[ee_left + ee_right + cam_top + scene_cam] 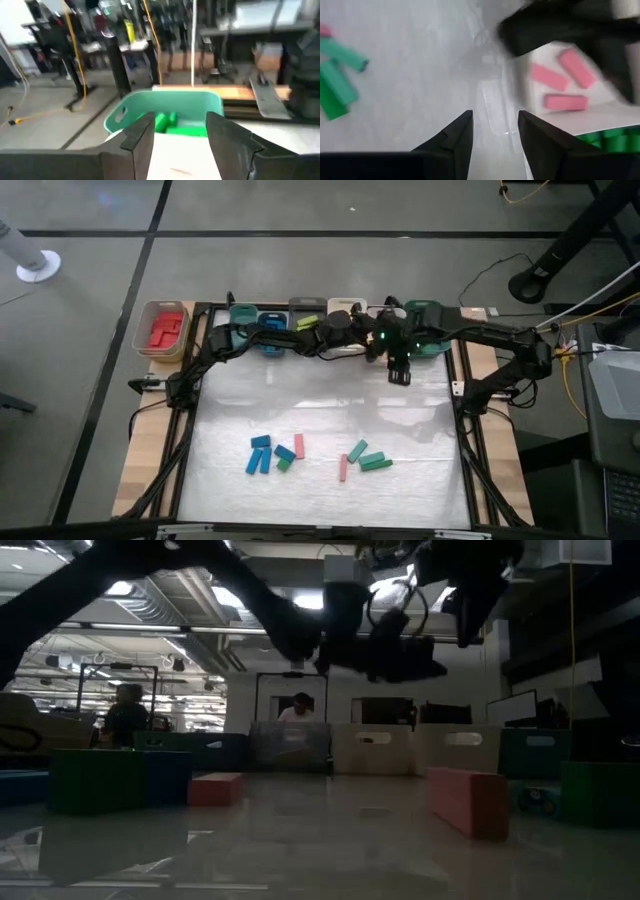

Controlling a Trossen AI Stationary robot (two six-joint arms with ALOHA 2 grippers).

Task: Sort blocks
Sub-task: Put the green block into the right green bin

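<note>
Left wrist view: left gripper [180, 137] unclenched, empty, above white bin [175, 155]; green blocks [175, 125] beyond in teal bin [150, 100]; risk: clipping crossed right gripper [495, 132], parted, empty.

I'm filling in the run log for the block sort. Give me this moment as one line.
left gripper: open over white bin, green blocks in teal bin beyond | right gripper: open, empty, by white bin of pink blocks | loose blocks on table

Two robot arms [480, 335] reach over the table. Ten loose blocks lie on the near part of the table: four blue blocks [260, 441], four green blocks [378, 465] and two pink blocks [299, 445]. Three more pink blocks sit in a white bin [600, 117]. About seven bins [150, 345] stand along the far edge; the arms hide some. Two people [125, 712] are in the room behind.
</note>
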